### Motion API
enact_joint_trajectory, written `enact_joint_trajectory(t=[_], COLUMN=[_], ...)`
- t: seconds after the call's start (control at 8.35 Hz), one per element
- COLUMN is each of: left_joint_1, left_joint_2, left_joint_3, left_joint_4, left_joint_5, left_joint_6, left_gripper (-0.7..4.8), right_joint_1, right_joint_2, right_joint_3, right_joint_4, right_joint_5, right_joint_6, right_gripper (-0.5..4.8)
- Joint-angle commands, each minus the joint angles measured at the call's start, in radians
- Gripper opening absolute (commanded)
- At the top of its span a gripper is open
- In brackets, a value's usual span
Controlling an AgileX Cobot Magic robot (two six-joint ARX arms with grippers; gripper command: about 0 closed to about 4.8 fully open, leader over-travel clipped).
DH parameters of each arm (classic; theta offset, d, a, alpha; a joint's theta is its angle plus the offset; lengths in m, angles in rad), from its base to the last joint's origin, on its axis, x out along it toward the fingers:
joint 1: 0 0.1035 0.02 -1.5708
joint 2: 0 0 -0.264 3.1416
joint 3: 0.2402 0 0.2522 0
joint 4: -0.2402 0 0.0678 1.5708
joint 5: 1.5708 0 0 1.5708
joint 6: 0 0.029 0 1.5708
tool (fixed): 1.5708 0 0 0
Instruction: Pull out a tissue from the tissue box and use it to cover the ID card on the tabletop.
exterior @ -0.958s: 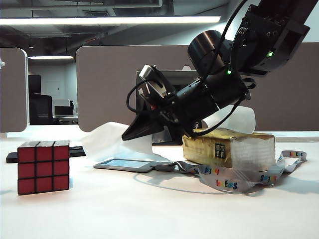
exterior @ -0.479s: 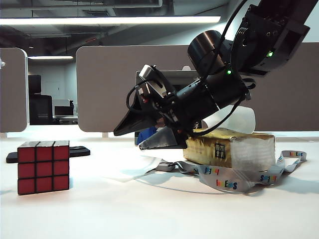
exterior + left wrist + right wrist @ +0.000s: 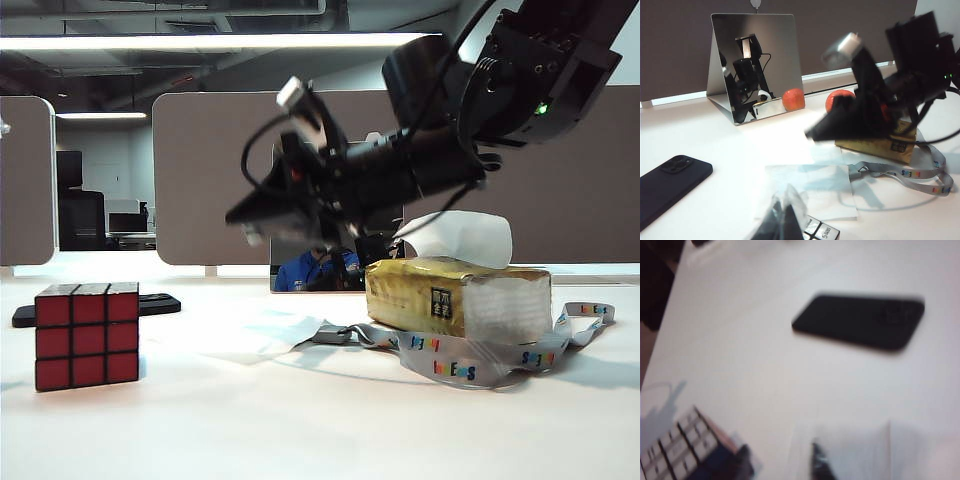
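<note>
The white tissue (image 3: 262, 335) lies flat on the tabletop (image 3: 300, 430), left of the yellow tissue box (image 3: 455, 297). It covers the ID card, which is hidden; only the grey clip (image 3: 331, 335) and printed lanyard (image 3: 470, 362) show. In the left wrist view the tissue (image 3: 810, 190) lies beside the lanyard (image 3: 910, 174). My right gripper (image 3: 243, 225) hangs blurred in the air above the tissue, open and holding nothing; its wrist view shows the gripper (image 3: 780, 462) with fingers apart at the tissue's edge. My left gripper (image 3: 785, 222) is shut, in the air near the puzzle cube (image 3: 817, 231).
A red-faced cube (image 3: 88, 335) stands at front left, with a black phone (image 3: 150, 303) behind it. Another white sheet (image 3: 460, 237) sticks up from the box. A tilted mirror (image 3: 755, 65) and a red apple stand at the back.
A second ago my right gripper held the tissue over the exposed card. It opened, the tissue dropped onto the card, and the gripper has since tilted upward. The left arm stayed still.
</note>
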Motion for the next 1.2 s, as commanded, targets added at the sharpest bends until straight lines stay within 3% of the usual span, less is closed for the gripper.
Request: enact_joint_trajectory(t=[0.12,0.48,0.84,1.08,1.2], left_joint_1=[0.0,0.0,0.0,0.0,0.0], left_joint_2=[0.001,0.001,0.001,0.001,0.001], left_joint_3=[0.003,0.003,0.003,0.003,0.003], left_joint_4=[0.013,0.013,0.013,0.013,0.013], left_joint_5=[-0.07,-0.129,-0.139,-0.139,-0.218], left_joint_6=[0.0,0.0,-0.002,-0.003,-0.029], left_gripper=[-0.06,-0.06,-0.06,-0.06,-0.06], right_joint_1=[-0.01,-0.077,-0.206,-0.388,-0.533], right_joint_2=[-0.068,-0.154,-0.365,-0.653,-0.932], right_joint_3=[0.002,0.002,0.0,0.0,-0.108], right_joint_4=[0.365,0.332,-0.071,-0.419,-0.541], right_joint_5=[0.248,0.323,0.336,0.34,0.34], right_joint_6=[0.033,-0.039,-0.282,-0.33,-0.332], right_gripper=[-0.06,-0.06,-0.06,-0.06,-0.06])
